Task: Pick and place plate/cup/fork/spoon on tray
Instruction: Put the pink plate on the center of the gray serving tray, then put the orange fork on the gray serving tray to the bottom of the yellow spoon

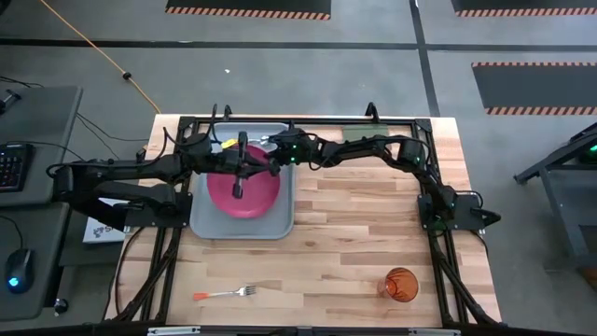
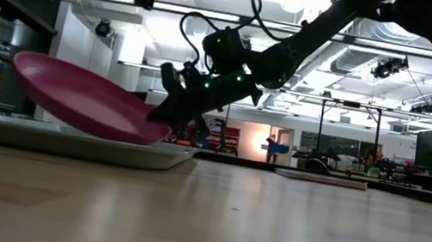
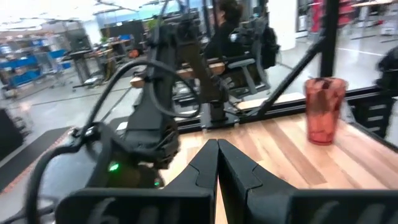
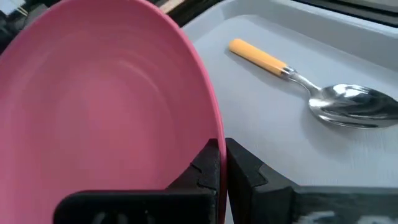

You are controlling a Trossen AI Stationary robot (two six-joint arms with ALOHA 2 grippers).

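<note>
Wood table (image 1: 373,233): we see the tray (image 1: 201,224) at its left edge holding the spoon (image 4: 323,93) and tilted plate (image 1: 244,191), right gripper (image 4: 222,163) pinching its rim; left gripper (image 3: 217,163) clenched, empty

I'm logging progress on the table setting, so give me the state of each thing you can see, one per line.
Round magenta-pink plastic plate: tilted over the tray, one edge raised, rim held by the right pincer.
Light blue-grey rectangular tray: flat on table.
Orange-handled metal spoon: lying in the tray.
Red-handled fork: lying on table, outside tray.
Translucent red-orange cup: upright on table.
Right pincer: shut on the plate's rim.
Left pincer: shut, empty, above the plate.
</note>
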